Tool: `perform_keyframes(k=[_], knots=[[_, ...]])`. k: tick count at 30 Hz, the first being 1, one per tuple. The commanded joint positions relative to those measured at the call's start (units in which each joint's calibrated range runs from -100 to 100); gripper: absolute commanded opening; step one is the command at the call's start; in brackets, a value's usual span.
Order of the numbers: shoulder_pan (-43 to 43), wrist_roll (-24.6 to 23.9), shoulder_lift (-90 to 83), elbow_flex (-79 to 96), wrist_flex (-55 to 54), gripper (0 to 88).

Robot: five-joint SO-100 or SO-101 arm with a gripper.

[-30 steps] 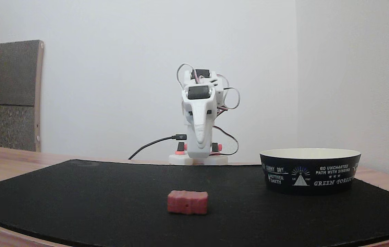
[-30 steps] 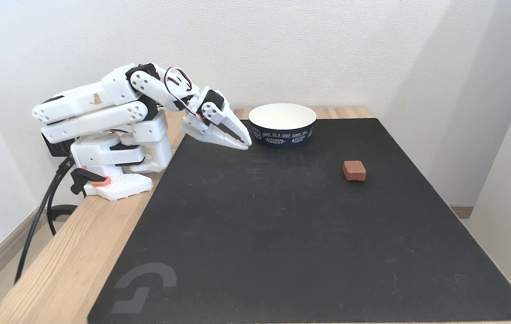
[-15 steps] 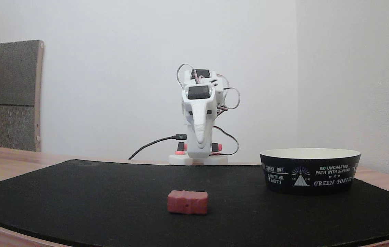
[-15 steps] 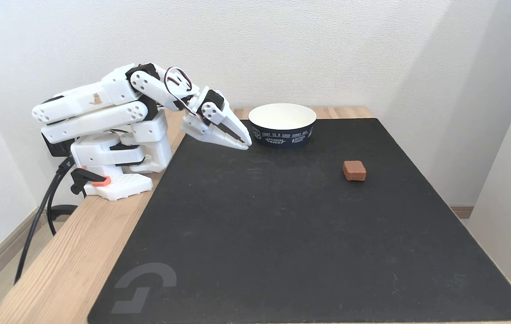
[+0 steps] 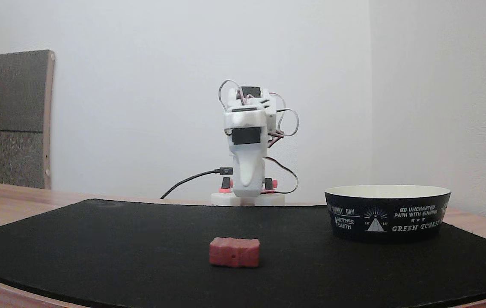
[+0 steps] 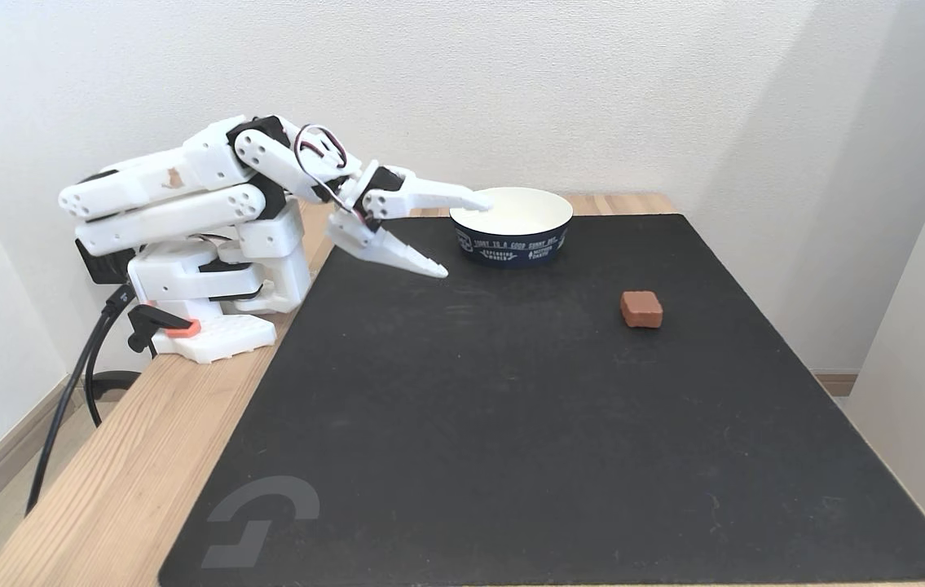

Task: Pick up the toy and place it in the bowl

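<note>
The toy [image 5: 234,252] [image 6: 641,309], a small dull-red block, lies flat on the black mat, far from the arm. The bowl [image 5: 386,214] [image 6: 511,242], black outside with white print and cream inside, stands at the mat's back edge with nothing in it. My white gripper [image 6: 464,236] [image 5: 246,158] hangs low over the mat's back left corner, just left of the bowl. It is open and holds nothing. One finger points level at the bowl's rim, the other slants down at the mat.
A black mat [image 6: 470,424] covers most of the wooden table [image 6: 128,481]. The arm's base [image 6: 209,326] is clamped at the table's left edge, with a black cable [image 6: 71,391] hanging down. Walls stand close behind and to the right. A grey panel [image 5: 11,119] leans against the wall.
The gripper was shut and pointing down at the mat; now it has opened, with its upper finger swung up level toward the bowl's rim. Toy and bowl have not moved.
</note>
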Motion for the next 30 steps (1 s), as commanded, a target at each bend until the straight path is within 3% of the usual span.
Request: perform_keyframes(k=[1,10,17,22,30], knots=[[1.4,0.5,13.5,-7.8,-0.4,40.1],[3.3,0.6,55.1,-49.8,1.7,40.7],[3.1,0.7,86.5,-90.0,18.8,40.7],[4.4,4.5,108.8,-119.4,30.3,40.7],[5.5,6.4,134.9,-164.2,38.2,40.7]])
